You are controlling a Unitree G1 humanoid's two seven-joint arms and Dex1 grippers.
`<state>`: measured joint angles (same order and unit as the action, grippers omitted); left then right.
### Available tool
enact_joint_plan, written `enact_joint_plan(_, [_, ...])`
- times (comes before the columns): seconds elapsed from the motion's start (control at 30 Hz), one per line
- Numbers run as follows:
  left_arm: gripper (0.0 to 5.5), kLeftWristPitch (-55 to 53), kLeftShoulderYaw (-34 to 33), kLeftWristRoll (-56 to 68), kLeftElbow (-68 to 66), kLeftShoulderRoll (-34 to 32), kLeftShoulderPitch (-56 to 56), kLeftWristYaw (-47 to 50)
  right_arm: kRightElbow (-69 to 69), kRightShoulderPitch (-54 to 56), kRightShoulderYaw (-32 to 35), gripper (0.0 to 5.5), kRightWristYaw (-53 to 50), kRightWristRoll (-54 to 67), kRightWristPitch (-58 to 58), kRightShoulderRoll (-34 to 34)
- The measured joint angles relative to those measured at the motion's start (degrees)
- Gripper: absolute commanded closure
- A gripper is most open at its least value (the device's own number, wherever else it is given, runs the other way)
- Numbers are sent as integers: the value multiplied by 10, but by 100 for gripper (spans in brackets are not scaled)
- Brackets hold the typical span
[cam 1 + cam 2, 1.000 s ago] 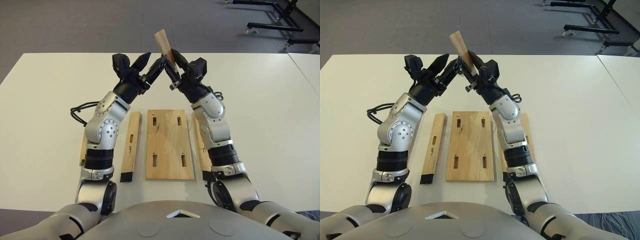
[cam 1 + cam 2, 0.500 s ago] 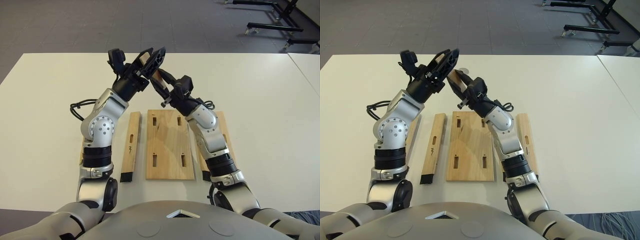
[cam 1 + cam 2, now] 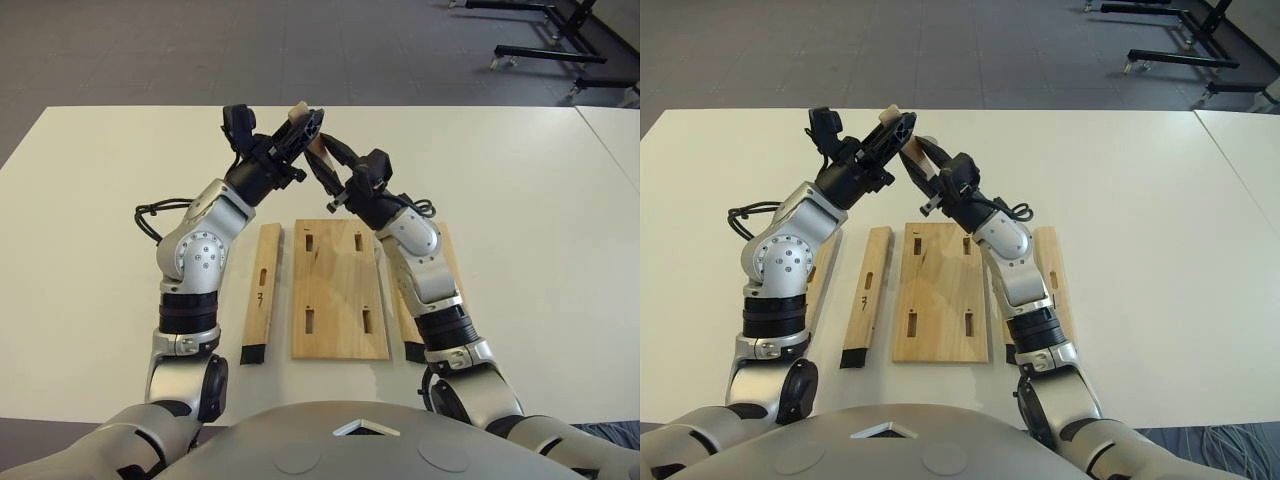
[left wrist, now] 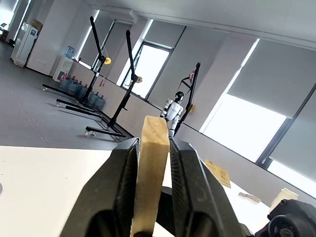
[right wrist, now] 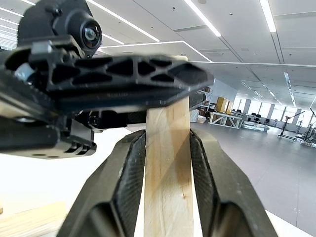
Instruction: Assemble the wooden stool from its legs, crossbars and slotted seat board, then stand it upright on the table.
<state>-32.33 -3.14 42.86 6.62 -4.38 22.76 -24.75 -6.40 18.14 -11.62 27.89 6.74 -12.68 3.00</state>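
A short wooden bar (image 3: 318,157) is held in the air above the far end of the slotted seat board (image 3: 339,288). My left gripper (image 3: 304,124) is shut on its upper end, whose pale tip (image 3: 892,110) sticks out past the fingers. My right gripper (image 3: 324,165) is shut on its lower part. The left wrist view shows the bar (image 4: 152,170) clamped between both fingers. In the right wrist view the bar (image 5: 168,168) sits between that gripper's fingers, with the left gripper's finger (image 5: 123,74) lying across it.
A slotted leg (image 3: 262,290) with a black end lies left of the seat board. Another wooden piece (image 3: 441,250) lies right of it, partly under my right arm. One more piece (image 3: 164,305) lies under my left arm. The table's far half (image 3: 480,160) is bare.
The right gripper brought the bar down and to the left from its raised spot. The left gripper closed on the bar's upper end, so both now hold it.
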Motion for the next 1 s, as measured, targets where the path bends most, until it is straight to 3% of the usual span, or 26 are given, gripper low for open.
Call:
enact_joint_plan(0.53, [512,38,1,-35,-27,-3,-3,-27,-18,6,-7,421,-9,-23,-13,5])
enact_joint_plan(0.7, [512,61,-3,-35,-27,2,-11,-39,-20,11,-4,314,-10,-15,21,4])
enact_joint_plan(0.9, [512,109,-23,-71,-33,4,-10,-17,68,1,32,201,56,104,146,39])
enact_joint_plan(1.0, [512,131,-30,-102,-43,2,-7,14,121,-5,50,196,108,183,235,79])
